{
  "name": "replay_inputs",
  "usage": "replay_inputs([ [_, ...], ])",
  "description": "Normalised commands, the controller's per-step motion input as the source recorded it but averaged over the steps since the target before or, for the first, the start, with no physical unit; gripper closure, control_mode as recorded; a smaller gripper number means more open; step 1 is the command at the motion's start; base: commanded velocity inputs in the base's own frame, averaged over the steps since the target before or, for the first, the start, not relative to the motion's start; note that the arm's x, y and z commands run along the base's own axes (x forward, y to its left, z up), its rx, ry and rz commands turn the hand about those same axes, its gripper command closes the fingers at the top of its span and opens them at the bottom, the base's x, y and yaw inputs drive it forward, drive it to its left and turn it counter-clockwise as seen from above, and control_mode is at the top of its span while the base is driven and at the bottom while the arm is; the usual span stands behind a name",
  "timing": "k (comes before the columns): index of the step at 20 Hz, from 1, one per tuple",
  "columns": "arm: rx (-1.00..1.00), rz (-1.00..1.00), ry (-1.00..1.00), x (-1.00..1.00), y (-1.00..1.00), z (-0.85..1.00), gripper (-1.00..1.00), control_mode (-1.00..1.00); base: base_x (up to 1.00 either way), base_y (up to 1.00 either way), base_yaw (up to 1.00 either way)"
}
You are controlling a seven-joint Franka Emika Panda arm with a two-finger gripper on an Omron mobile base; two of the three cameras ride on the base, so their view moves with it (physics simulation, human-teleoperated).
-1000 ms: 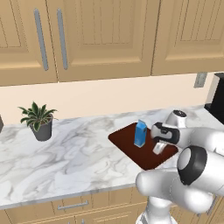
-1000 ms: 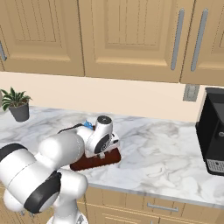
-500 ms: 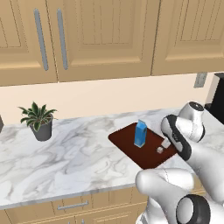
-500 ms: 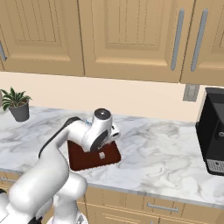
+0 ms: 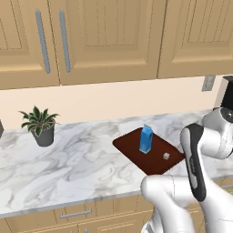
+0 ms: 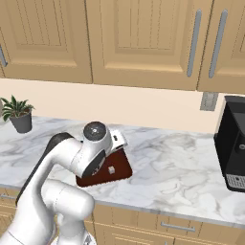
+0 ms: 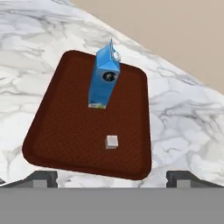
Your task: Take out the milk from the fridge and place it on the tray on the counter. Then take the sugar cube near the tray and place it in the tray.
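Two things sit on the tray (image 7: 61,131) from where I watch: the milk (image 7: 104,78) standing upright toward the tray's far side, and the sugar cube (image 7: 112,141) lying flat on the tray floor nearer the hand camera, apart from the carton and touching nothing else. I see the end effector (image 7: 112,177) spread wide, its two dark tips (image 7: 41,178) low in the hand view on either side of the tray's near edge, with nothing between them and clear of both carton and cube. The tray rests flat on the desk (image 5: 82,168), close to the desk's front edge, turned at an angle to that edge in the left base view, where the milk (image 5: 146,139) stands near the tray's middle and the cube (image 5: 166,156) lies toward its right corner. In the right base view the arm's wrist covers most of the tray (image 6: 119,170); I can make out the cube (image 6: 111,170) on the brown surface just below the wrist, but the carton is hidden there. A potted plant (image 5: 42,124) stands well off toward the desk's back left, near the wall, and a black coffee machine (image 6: 233,143) sits at the desk's right end. Wooden cabinets (image 5: 104,41) hang above.
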Motion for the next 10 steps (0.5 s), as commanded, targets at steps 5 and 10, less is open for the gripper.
replay_inputs([
  [5, 0.01, -0.12, -0.13, -0.47, -0.14, 0.98, -1.0, -1.0, 0.0, 0.0, 0.0],
  [10, 0.07, -0.17, -0.15, -0.54, -0.05, 0.84, -1.0, -1.0, 0.0, 0.0, 0.0],
])
